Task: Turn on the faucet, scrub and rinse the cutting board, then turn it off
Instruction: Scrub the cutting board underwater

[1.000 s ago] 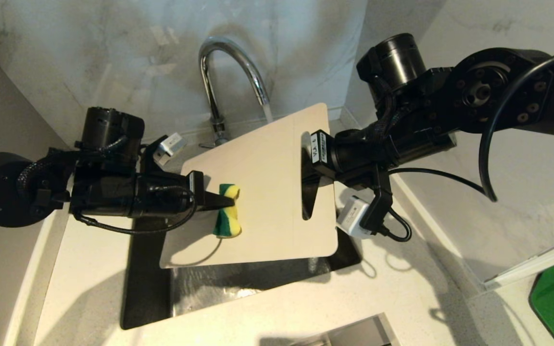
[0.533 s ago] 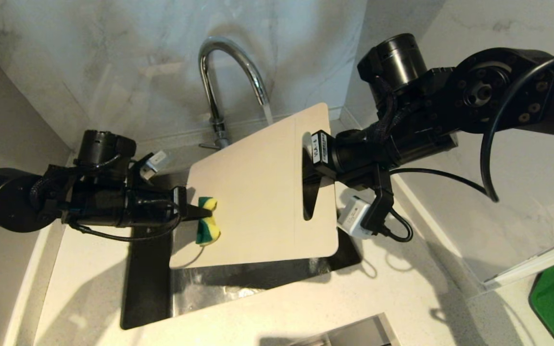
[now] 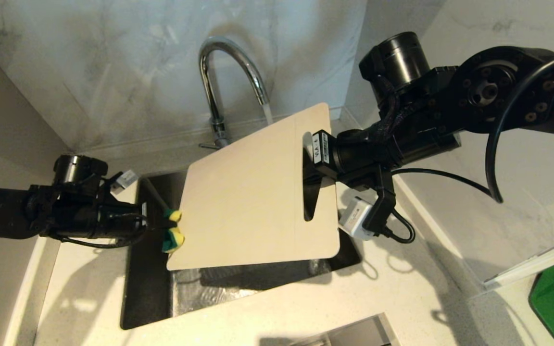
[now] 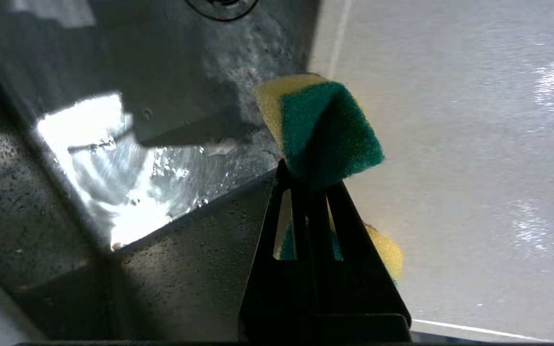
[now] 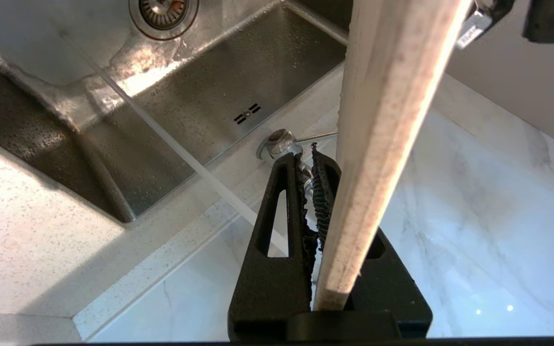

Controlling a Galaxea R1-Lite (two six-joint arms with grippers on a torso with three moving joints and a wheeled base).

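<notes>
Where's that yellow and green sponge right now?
In the head view the sponge is pinched in the left gripper, at the left edge of the cutting board, above the sink.

right claw (image 5: 316, 163) clamps cutting board (image 5: 383, 120) | sink (image 5: 219, 91) wet

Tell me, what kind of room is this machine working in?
Most likely a kitchen: a chrome faucet runs water into a steel sink set in a pale speckled countertop, with marble-look walls behind.
</notes>
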